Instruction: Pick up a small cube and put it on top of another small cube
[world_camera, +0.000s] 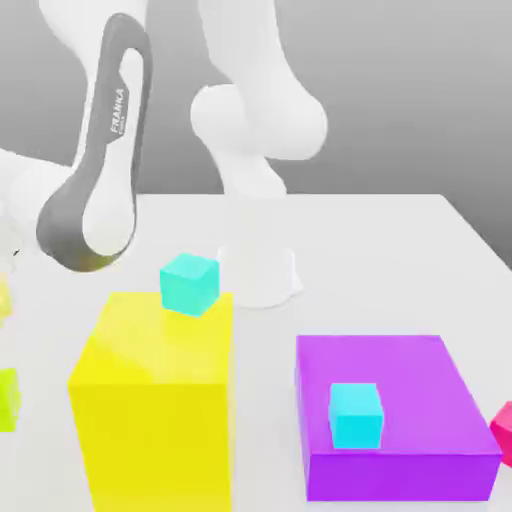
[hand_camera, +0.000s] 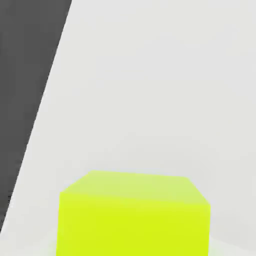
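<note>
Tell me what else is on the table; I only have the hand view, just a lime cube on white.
Observer: In the exterior view a big yellow block carries a cyan cube on top.
Operator: Any other cyan one?
Observer: Yes, a second cyan cube sits on a flat purple block.
Operator: Where's my lime cube out there?
Observer: A lime cube shows at the exterior view's left edge, beside the yellow block; I can't confirm it's yours.

The robot arm (world_camera: 250, 110) is glossy white with rounded, thick links. One link (world_camera: 95, 180) has a dark grey shell with a white inner panel, and it carries the small word "FRANKA". The base (world_camera: 260, 275) is a white cylinder.
</note>
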